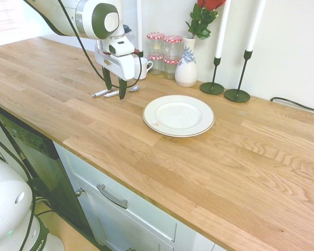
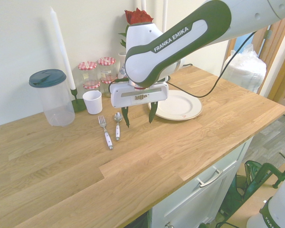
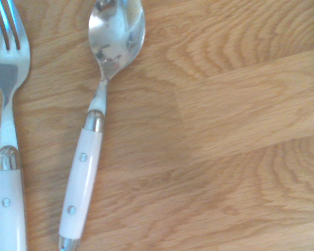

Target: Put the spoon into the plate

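Seen left to right in the second exterior view, a clear tub (image 2: 58, 104) with a dark lid stood on the wooden counter (image 2: 71, 171), then a white cup (image 2: 92, 102) (its inside hidden) near stacked glass jars (image 2: 89, 75) with checked lids. Beside the fork (image 2: 105, 132), the spoon (image 2: 118, 127) lay on the counter, outside the plate. A vase (image 1: 187, 65) held a red rose (image 1: 211, 4). The gripper (image 2: 139, 124) hung wide open, grasping nothing, and farther right sat the white plate (image 2: 183, 107).
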You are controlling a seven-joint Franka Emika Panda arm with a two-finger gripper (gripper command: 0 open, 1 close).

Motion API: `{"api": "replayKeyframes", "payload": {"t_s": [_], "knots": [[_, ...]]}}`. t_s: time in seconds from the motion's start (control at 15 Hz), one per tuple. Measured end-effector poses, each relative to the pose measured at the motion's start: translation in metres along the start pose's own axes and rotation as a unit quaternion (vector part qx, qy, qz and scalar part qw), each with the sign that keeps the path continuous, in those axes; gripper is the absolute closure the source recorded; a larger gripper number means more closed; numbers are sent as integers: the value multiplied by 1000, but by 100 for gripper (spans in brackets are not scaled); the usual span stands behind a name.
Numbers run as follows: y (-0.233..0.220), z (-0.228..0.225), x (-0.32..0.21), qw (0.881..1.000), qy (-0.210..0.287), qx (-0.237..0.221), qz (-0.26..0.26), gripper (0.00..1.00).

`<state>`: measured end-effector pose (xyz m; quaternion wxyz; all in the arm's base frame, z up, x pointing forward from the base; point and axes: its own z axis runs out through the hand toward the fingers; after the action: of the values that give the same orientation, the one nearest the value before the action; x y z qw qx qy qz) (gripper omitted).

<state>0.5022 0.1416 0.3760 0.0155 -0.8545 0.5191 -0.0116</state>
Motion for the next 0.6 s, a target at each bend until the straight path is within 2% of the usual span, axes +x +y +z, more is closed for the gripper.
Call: {"api": "replayKeyframes", "payload": {"t_s": [0.6], "knots": [[-51,26,-14,1000,9,-8,14,0]]}}
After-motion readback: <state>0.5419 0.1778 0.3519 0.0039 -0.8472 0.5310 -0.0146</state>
